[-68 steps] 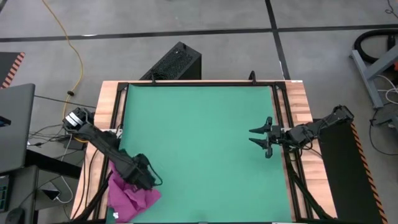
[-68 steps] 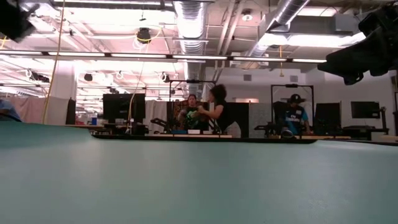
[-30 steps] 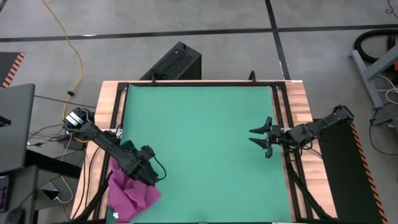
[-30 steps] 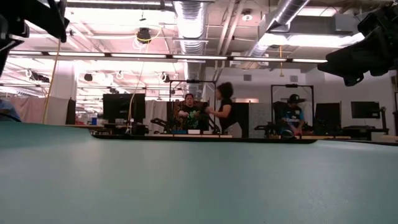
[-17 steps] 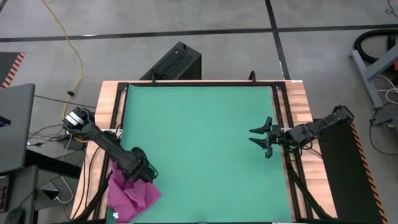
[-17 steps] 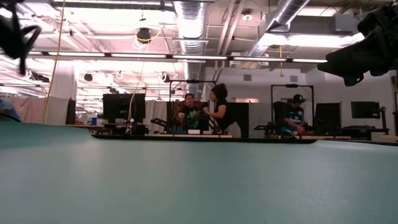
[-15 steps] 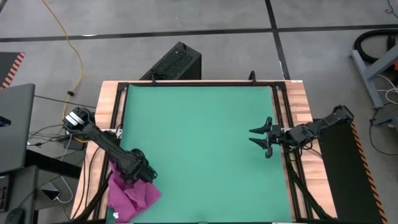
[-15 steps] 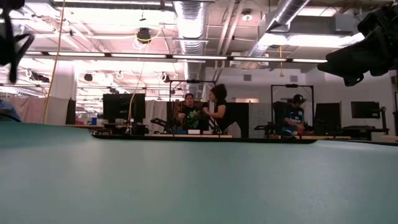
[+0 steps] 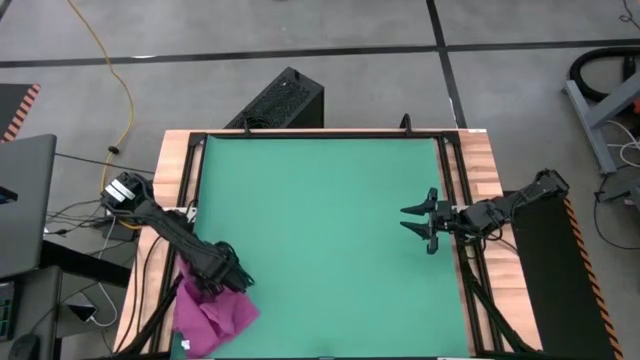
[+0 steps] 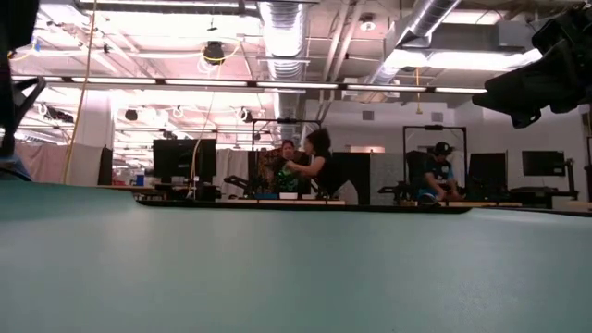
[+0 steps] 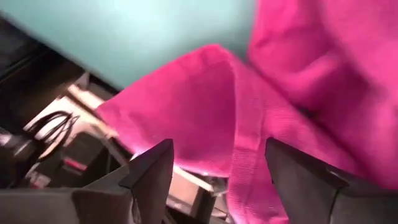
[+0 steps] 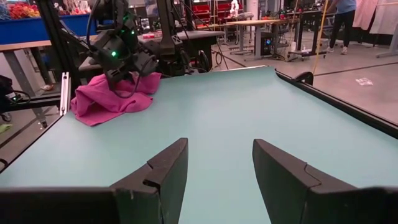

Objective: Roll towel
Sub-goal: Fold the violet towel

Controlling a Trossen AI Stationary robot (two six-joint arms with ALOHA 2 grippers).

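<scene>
High view: progress entry. The towel lies crumpled in a loose heap at the near left corner of the green mat, partly hanging over the mat's edge onto the wooden table. No rolled section shows, and no flattened section either; the cloth is bunched and folded over itself. Judged state: the task is at its very start. Left to do, by estimate: bring the towel onto open mat, spread it flat, then roll it.

Left gripper: poised directly over the upper edge of the heap, fingers spread wide; the left wrist view shows pink cloth between and beyond the two fingers, with nothing pinched yet. A grasp appears to be the step in hand.

Right gripper: waiting above the right side of the mat, well apart from the towel, fingers parted and holding nothing.

Count:
- towel: one (magenta-pink; a small white tag shows at its near edge)
- green mat: one
- arms with grippers: two
- black box on the floor beyond the table: one
- people in the room beyond, low view: three are visible, one of them standing by a bench.
</scene>
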